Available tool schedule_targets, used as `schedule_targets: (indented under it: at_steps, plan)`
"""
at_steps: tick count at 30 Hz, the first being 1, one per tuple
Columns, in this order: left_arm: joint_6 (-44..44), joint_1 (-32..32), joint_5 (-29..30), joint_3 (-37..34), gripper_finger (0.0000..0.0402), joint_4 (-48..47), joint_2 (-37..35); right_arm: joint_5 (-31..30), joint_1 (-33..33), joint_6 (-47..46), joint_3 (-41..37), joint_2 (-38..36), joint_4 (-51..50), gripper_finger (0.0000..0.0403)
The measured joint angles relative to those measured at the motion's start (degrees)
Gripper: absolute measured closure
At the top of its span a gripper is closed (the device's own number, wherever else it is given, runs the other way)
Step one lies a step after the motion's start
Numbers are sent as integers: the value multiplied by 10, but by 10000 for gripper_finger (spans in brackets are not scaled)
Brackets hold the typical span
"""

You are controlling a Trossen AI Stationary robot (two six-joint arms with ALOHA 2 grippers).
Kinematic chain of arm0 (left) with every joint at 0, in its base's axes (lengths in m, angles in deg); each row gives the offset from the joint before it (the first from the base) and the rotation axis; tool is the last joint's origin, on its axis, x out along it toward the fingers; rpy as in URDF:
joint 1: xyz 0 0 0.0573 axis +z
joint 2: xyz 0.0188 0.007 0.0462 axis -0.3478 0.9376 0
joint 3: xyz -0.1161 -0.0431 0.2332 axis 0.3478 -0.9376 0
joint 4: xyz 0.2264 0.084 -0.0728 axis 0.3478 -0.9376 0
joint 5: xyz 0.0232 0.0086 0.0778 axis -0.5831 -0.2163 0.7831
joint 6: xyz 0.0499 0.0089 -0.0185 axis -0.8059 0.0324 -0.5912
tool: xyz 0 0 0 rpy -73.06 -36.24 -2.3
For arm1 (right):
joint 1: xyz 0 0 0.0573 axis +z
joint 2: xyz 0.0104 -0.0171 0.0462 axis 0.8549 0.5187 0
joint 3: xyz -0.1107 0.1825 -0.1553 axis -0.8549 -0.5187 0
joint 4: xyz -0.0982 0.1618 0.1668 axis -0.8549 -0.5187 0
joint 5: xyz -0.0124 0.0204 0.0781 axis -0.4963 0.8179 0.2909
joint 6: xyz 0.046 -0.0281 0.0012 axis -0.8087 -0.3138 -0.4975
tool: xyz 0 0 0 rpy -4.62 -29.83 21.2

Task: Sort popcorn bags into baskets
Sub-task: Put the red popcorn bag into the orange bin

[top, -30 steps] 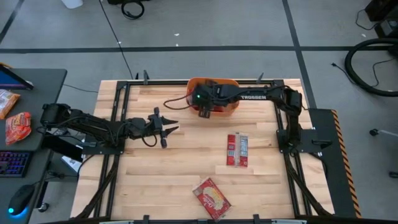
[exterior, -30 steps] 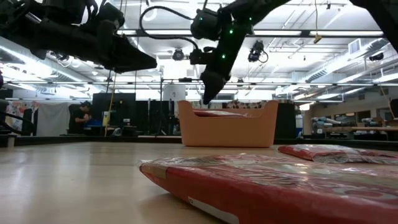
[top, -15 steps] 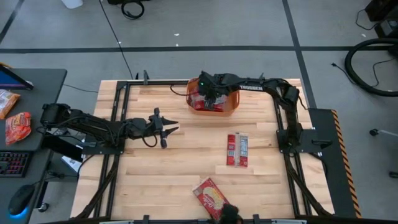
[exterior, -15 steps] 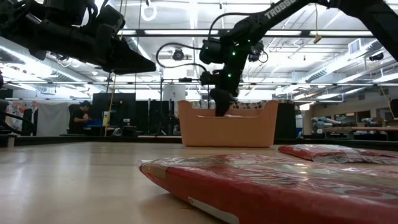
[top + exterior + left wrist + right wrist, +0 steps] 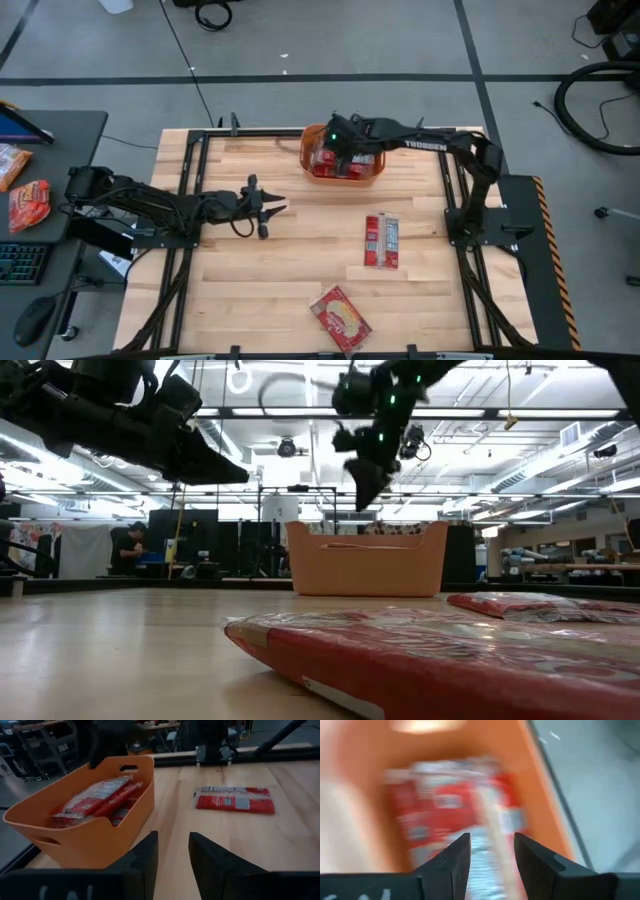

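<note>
The orange basket (image 5: 343, 178) stands at the middle of the table's far edge, with several red popcorn bags (image 5: 97, 800) lying flat in it. My right gripper (image 5: 362, 485) hangs open above the basket, clear of its rim (image 5: 365, 545), fingers slanting down over the bags (image 5: 455, 805). One bag (image 5: 382, 241) lies flat on the wood right of centre. Another bag (image 5: 340, 318) lies by the near edge. My left gripper (image 5: 275, 200) hovers open left of centre, pointing across the table to the right, nothing between its fingers.
Black frame rails (image 5: 200, 140) run along the table's edges. Bare wood lies between the left gripper and the loose bags. A side desk (image 5: 60, 130) on the left carries more packets (image 5: 28, 200) and a keyboard. A person (image 5: 130, 545) stands far back in the room.
My right gripper dipped down to the basket's rim, then rose clear above it, shifting a little toward the table's right and far edge.
</note>
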Motion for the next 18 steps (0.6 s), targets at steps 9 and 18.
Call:
schedule_targets:
  at_steps: [9,18]
  plan:
    - [7,-30,-16,0,288,-53,0,169,186,29,-40,-9,24,246]
    - [15,-61,-16,3,288,-58,0,199,349,-8,-166,-7,195,246]
